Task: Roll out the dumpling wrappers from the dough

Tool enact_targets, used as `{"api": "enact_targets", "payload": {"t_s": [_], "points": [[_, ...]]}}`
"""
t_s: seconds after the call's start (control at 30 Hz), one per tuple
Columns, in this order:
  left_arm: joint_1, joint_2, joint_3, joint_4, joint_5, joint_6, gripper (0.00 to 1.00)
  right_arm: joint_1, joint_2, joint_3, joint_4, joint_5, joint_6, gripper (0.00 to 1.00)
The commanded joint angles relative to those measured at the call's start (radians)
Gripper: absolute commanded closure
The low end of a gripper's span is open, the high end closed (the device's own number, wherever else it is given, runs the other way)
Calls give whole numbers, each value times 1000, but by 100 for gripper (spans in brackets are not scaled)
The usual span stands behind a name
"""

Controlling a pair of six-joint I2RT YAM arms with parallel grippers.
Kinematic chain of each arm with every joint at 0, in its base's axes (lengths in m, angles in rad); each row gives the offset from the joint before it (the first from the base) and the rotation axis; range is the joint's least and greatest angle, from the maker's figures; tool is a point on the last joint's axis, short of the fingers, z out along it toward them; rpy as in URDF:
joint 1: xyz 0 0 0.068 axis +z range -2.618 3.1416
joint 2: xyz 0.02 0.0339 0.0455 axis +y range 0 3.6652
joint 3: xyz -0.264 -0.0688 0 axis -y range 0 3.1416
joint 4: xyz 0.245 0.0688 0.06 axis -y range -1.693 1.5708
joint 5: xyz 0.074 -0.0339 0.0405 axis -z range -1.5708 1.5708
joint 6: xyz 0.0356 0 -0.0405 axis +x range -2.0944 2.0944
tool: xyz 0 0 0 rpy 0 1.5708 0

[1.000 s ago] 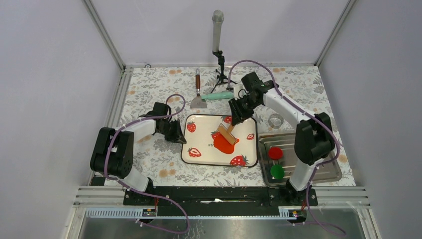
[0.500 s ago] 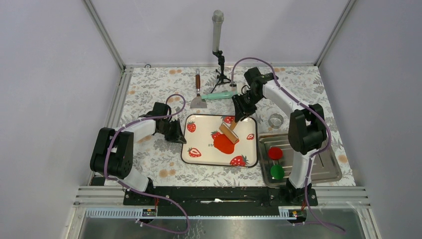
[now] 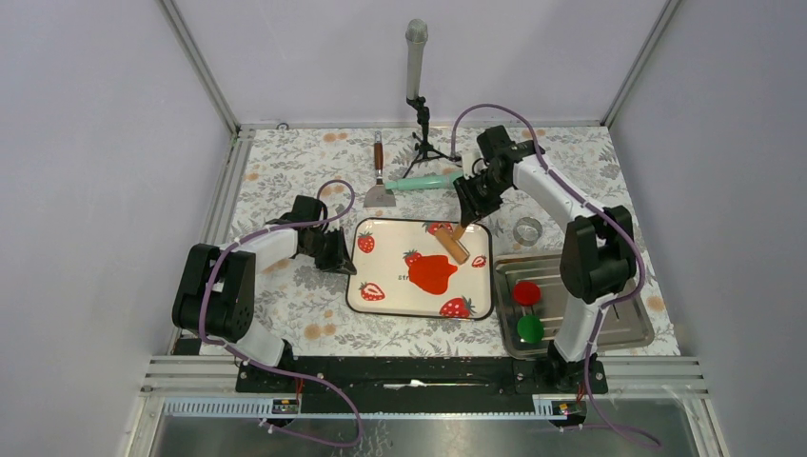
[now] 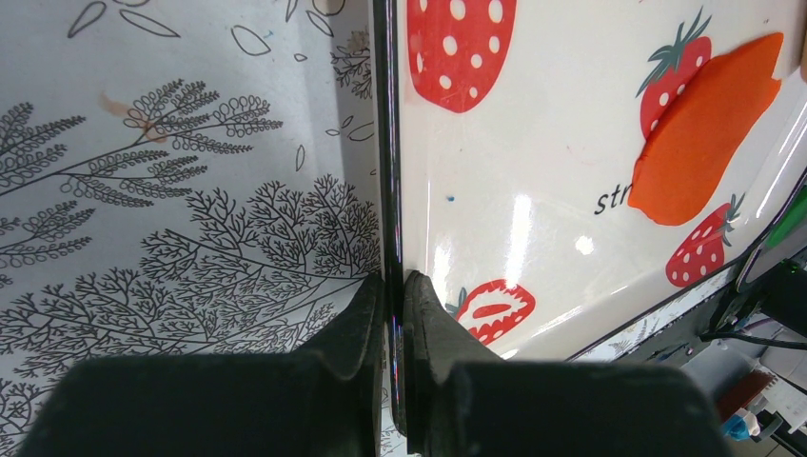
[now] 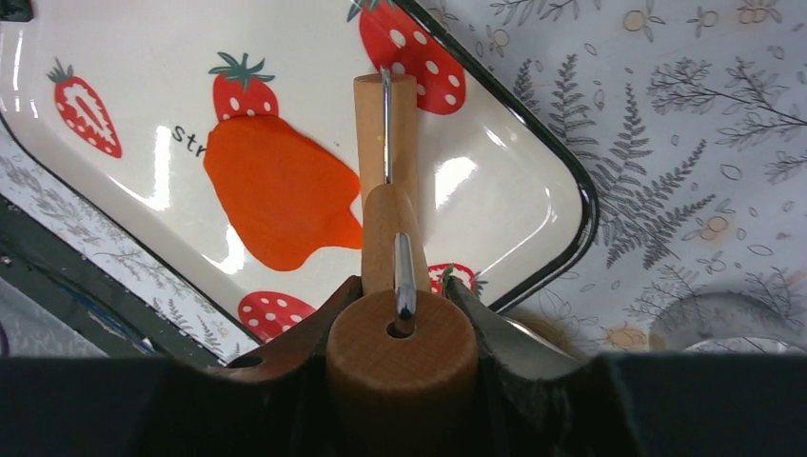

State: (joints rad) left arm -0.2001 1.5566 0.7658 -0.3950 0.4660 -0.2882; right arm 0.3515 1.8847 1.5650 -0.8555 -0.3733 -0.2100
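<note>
Well, the dough (image 3: 433, 274) lies flat but ragged on the tray (image 3: 385, 249) — no round wrappers cut yet. At its far edge the right gripper (image 3: 468, 211) clamps the roller (image 3: 455, 246) — the left gripper (image 3: 341, 259) pinches the tray's rim.

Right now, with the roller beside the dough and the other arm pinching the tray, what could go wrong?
One: the left pincer pinches only the thin rim of the tray; a hard push could slip it and shift the tray.
Two: the roller, held in the right pincer, sits near the tray's far right corner and might clip the rim.
Three: the dough is a thin uneven sheet; more rolling may tear or stick it.
</note>
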Motion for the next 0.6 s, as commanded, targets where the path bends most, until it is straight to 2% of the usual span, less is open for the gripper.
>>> {"api": "enact_targets", "payload": {"t_s": [0.0, 0.2, 0.3, 0.57], "points": [[-2, -30, 2, 17, -53, 27, 100, -20, 3, -58, 24, 251, -104, 100], [-2, -29, -2, 17, -46, 27, 100, -19, -158, -38, 16, 48, -95, 100], [-2, -28, -2, 16, -43, 27, 100, -17, -230, -91, 41, -83, -86, 100], [-2, -16, 6, 9, -40, 30, 100, -10, -194, -158, 27, -254, -44, 100]]}}
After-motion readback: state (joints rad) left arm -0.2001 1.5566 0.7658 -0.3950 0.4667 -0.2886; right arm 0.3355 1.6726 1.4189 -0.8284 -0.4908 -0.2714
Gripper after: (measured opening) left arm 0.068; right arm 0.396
